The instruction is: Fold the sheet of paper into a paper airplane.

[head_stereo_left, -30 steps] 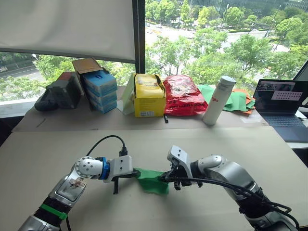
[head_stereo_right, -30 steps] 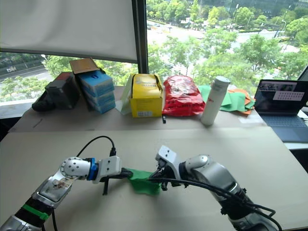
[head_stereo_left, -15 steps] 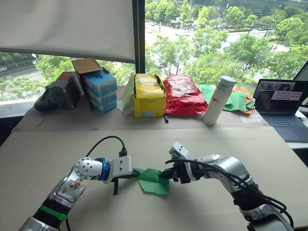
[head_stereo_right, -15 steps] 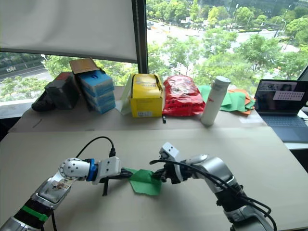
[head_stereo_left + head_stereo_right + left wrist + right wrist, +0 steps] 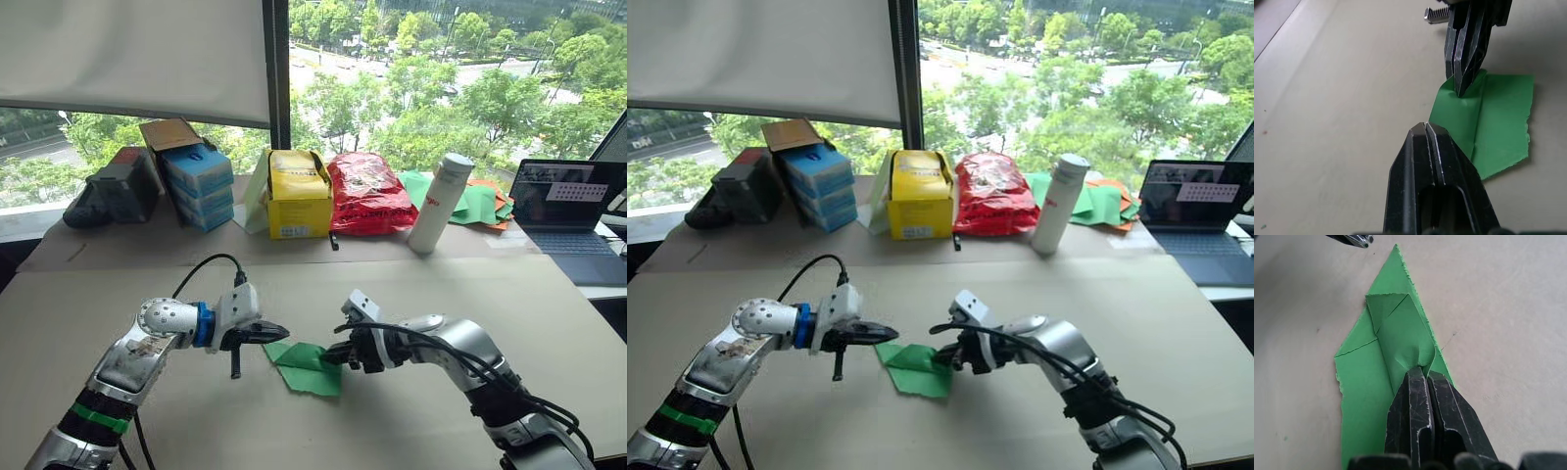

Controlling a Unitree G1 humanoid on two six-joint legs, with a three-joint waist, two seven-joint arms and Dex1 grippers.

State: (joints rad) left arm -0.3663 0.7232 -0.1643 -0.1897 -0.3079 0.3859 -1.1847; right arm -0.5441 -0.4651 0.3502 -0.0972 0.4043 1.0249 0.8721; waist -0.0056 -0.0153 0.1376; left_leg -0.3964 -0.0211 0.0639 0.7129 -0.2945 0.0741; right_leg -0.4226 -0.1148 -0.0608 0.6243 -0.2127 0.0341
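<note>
The sheet of paper (image 5: pixel 306 365) is green, folded to a point with creases, and lies flat on the tan table (image 5: pixel 411 294) between my two arms. My right gripper (image 5: pixel 327 358) is shut on the paper's right edge; in the right wrist view a raised fold of the sheet (image 5: pixel 1396 328) runs in between its fingers (image 5: pixel 1410 396). My left gripper (image 5: pixel 282 333) is shut on nothing and hovers just above and left of the paper's left corner. The left wrist view has one fingertip overlapping the edge of the green sheet (image 5: pixel 1501 122).
Along the back of the table stand blue boxes (image 5: pixel 201 181), a yellow box (image 5: pixel 302 196), a red bag (image 5: pixel 370 193), a white bottle (image 5: pixel 435 204), a heap of green and orange sheets (image 5: pixel 482 204) and a laptop (image 5: pixel 568 201).
My left gripper has come off the paper's left edge and lifted slightly. My right wrist has dropped lower, still pinching the paper. The camera has shifted a little.
</note>
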